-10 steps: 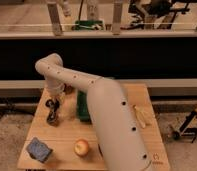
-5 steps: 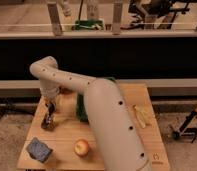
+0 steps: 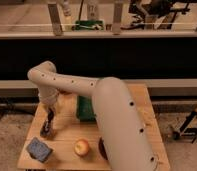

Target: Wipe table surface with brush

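Gripper low over the left part of the table surface, hanging at the end of a wrist pointing straight down from the bent elbow of a thick beige arm. Cannot tell how far open, nor whether holding anything: dark on dark, merged with the shape just beneath.

Directly under the gripper, and apparently touching it, the brush: slim, dark, standing steeply with a slight lean, upper end up at the gripper, greyish lower end down on the tan planks.

Nearer the camera than the gripper and slightly to the picture's left of it, a blue-grey sponge block, flat on the wood close to the front corner, apart from the brush. Also nearer the camera, but off to the picture's right of the gripper, a yellow-red apple, well clear of the brush's lower end. Just past the apple on that same side, a small dark round shape, partly hidden by the arm.

To the picture's right of the gripper, at about its own level, a green tray, its right edge covered by the arm. Farther back than the gripper, a dark reddish object, partly hidden by the arm, and plank grain up to the table's rear edge, then a dark band of wall. Arm running from the lower right, up over the tray, then bending back down to the gripper.
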`<state>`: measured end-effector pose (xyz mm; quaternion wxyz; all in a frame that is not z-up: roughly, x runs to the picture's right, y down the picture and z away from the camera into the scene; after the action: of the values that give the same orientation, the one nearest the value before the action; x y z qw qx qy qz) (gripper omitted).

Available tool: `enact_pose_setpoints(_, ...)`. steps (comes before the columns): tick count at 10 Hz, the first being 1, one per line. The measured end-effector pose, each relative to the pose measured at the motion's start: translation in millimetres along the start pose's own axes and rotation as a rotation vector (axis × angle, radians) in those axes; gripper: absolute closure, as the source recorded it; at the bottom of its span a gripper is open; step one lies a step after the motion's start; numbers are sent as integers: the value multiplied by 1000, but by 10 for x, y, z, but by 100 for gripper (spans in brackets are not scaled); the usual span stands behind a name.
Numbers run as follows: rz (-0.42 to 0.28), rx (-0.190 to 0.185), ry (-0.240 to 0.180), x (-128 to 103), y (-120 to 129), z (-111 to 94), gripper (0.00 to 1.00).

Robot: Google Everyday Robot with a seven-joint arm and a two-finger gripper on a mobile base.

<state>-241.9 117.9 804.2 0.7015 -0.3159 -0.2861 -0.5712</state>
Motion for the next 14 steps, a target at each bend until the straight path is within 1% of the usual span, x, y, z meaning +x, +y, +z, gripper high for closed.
enact_pose_setpoints(2, 10, 4, -3, -22, 164, -19, 100)
enact_pose_setpoints(3, 24, 4, -3, -5, 333, -53, 100)
enact_pose_setpoints(5, 55, 8, 3, 20, 490, -88, 100)
enact_pose_setpoints(6, 84, 10, 9, 59, 616, -119, 100)
enact_pose_setpoints(7, 96, 8, 16, 93, 641, -133, 100)
enact_pose_setpoints(8, 111, 8, 23, 163, 660, -158, 100)
enact_pose_setpoints(9, 125, -1, 31, 328, 655, -177, 100)
enact_pose_setpoints(11, 134, -14, 38, 554, 567, -179, 100)
enact_pose_setpoints(12, 136, -17, 39, 618, 502, -166, 100)
enact_pose_setpoints(13, 133, -15, 37, 671, 377, -147, 100)
enact_pose_setpoints(14, 126, -12, 34, 671, 289, -141, 100)
